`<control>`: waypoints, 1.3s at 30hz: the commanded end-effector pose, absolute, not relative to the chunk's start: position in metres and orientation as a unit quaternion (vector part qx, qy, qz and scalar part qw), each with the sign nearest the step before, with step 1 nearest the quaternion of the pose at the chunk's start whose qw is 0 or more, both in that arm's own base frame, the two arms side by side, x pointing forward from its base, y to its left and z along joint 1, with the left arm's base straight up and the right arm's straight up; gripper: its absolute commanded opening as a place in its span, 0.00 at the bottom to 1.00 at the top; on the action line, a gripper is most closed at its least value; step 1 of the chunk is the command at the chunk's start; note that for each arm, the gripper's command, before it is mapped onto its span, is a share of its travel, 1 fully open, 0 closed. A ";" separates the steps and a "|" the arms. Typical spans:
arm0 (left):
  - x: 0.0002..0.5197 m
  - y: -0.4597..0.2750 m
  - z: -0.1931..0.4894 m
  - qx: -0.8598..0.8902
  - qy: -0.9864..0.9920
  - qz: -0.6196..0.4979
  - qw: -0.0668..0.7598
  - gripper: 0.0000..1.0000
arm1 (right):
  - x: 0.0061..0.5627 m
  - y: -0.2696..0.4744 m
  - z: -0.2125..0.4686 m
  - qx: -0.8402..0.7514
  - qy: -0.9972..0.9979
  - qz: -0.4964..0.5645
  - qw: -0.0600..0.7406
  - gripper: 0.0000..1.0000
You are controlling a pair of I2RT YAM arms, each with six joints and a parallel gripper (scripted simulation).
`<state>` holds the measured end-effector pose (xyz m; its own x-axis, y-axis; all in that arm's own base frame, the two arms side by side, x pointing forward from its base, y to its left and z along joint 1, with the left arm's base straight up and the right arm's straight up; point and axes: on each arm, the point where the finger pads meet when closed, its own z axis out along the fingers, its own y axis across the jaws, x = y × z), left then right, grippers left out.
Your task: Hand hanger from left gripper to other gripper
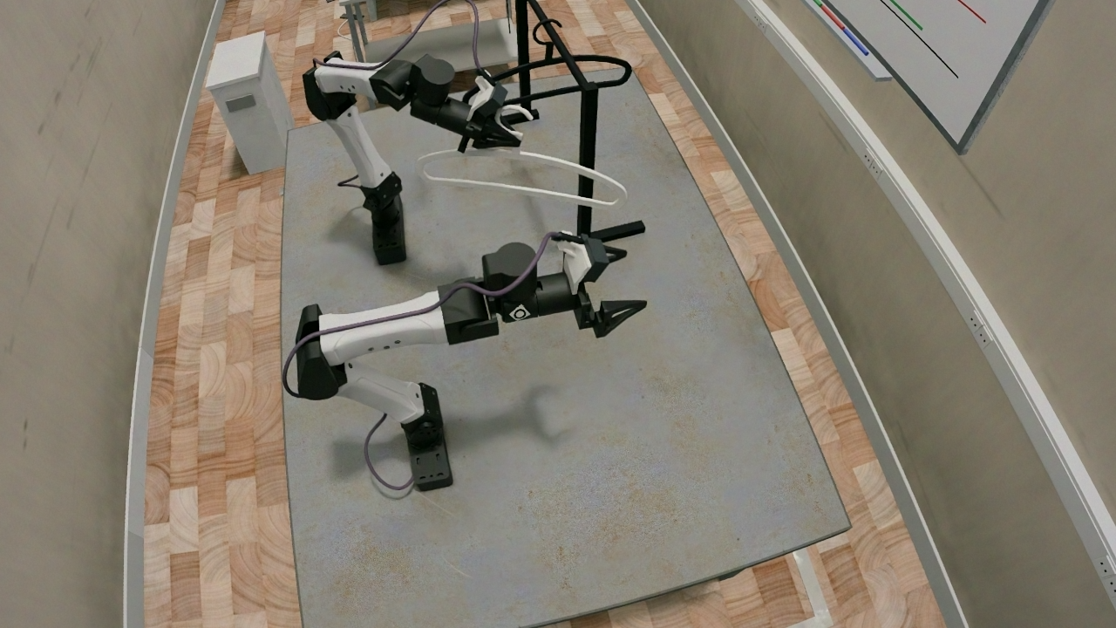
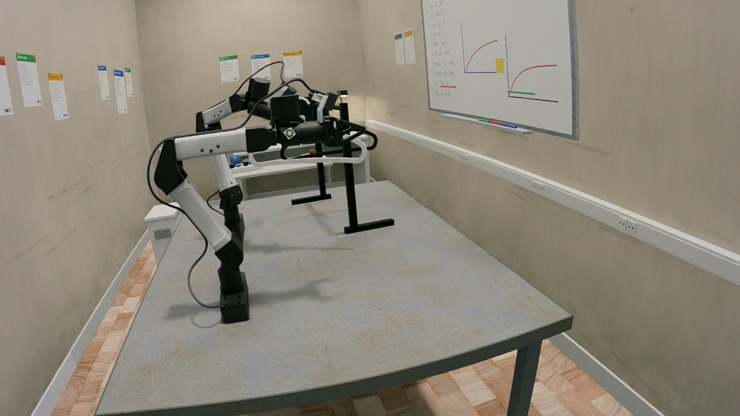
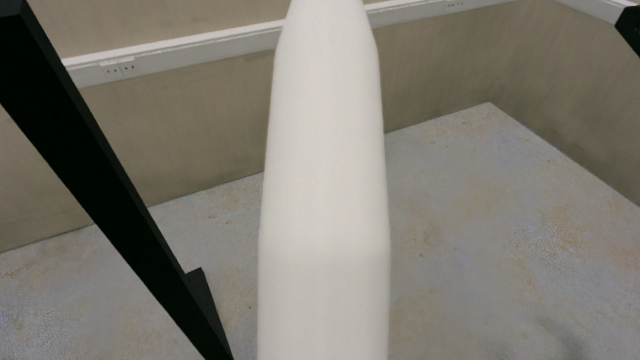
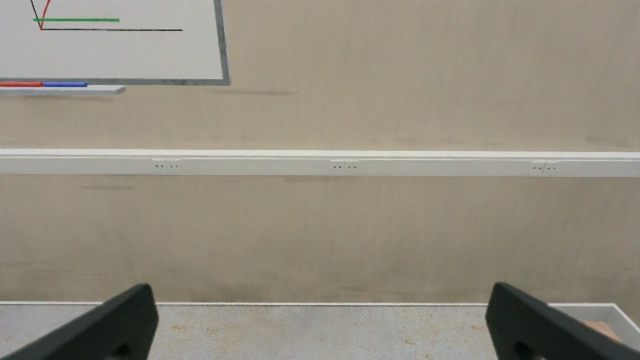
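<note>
A white hanger [image 1: 530, 189] [image 2: 310, 161] is in the air above the table, hook up, bar roughly level. My left gripper [image 1: 518, 140] is shut on its upper part, just below the hook. In the left wrist view a white part of the hanger [image 3: 324, 175] fills the middle. My right gripper [image 1: 633, 278] [image 4: 322, 300] is open and empty, apart from the hanger, on the near side in the top view. A black hanger [image 1: 629, 71] [image 2: 374, 140] hangs by its hook on the rail of the black rack [image 1: 588, 148] [image 2: 350, 191] [image 3: 115, 185], which stands upright.
The near rack post stands close to the right end of the white hanger in the top view. The rack's foot [image 1: 620, 231] [image 2: 372, 226] rests on the grey table [image 1: 624, 468] [image 2: 362, 310]. A dark tip, seemingly of the right gripper, shows at the left wrist view's right edge.
</note>
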<state>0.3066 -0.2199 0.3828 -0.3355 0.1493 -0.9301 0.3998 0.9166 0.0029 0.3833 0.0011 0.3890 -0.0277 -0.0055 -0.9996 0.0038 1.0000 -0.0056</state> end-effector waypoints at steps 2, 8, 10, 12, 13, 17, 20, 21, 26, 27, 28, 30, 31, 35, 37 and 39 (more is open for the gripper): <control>0.306 -0.219 0.389 0.166 0.805 -0.117 0.557 0.00 | 0.382 0.001 0.395 0.000 0.711 -0.004 0.703 1.00; 0.306 -0.219 0.389 0.166 0.805 -0.117 0.557 0.00 | 0.382 0.001 0.395 0.000 0.711 -0.004 0.703 1.00; 0.306 -0.219 0.389 0.166 0.805 -0.117 0.557 0.00 | 0.382 0.001 0.395 0.000 0.711 -0.004 0.703 1.00; 0.306 -0.219 0.389 0.166 0.805 -0.117 0.557 0.00 | 0.382 0.001 0.395 0.000 0.711 -0.004 0.703 1.00; 0.306 -0.219 0.389 0.166 0.805 -0.117 0.557 0.00 | 0.382 0.001 0.395 0.000 0.711 -0.004 0.703 1.00; 0.306 -0.219 0.389 0.166 0.805 -0.117 0.557 0.00 | 0.382 0.001 0.395 0.000 0.711 -0.004 0.703 1.00; 0.305 -0.218 0.400 0.161 0.797 -0.124 0.568 0.00 | 0.382 0.001 0.395 0.000 0.711 -0.004 0.703 1.00; 0.305 -0.218 0.400 0.161 0.797 -0.124 0.568 0.00 | 0.382 0.001 0.395 0.000 0.711 -0.004 0.703 1.00; 0.303 -0.215 0.411 0.149 0.791 -0.129 0.580 0.02 | 0.381 0.006 0.398 -0.019 0.702 -0.007 0.712 0.66; 0.302 -0.215 0.406 0.150 0.794 -0.125 0.575 0.02 | 0.379 0.008 0.400 -0.028 0.696 -0.010 0.717 0.55; 0.302 -0.215 0.402 0.150 0.797 -0.122 0.573 0.02 | 0.377 0.011 0.402 -0.039 0.690 -0.013 0.723 0.47; 0.299 -0.214 0.402 0.147 0.797 -0.120 0.573 0.02 | 0.372 0.019 0.405 -0.069 0.673 -0.022 0.736 0.47; 0.298 -0.214 0.400 0.146 0.798 -0.119 0.572 0.02 | 0.369 0.024 0.406 -0.088 0.663 -0.028 0.743 0.47; 0.294 -0.215 0.398 0.145 0.799 -0.117 0.571 0.02 | 0.362 0.034 0.408 -0.121 0.644 -0.036 0.754 0.47; 0.289 -0.215 0.394 0.143 0.801 -0.114 0.570 0.02 | 0.351 0.050 0.408 -0.175 0.613 -0.051 0.768 0.47; 0.283 -0.217 0.392 0.143 0.802 -0.113 0.569 0.02 | 0.338 0.069 0.403 -0.234 0.578 -0.065 0.779 0.47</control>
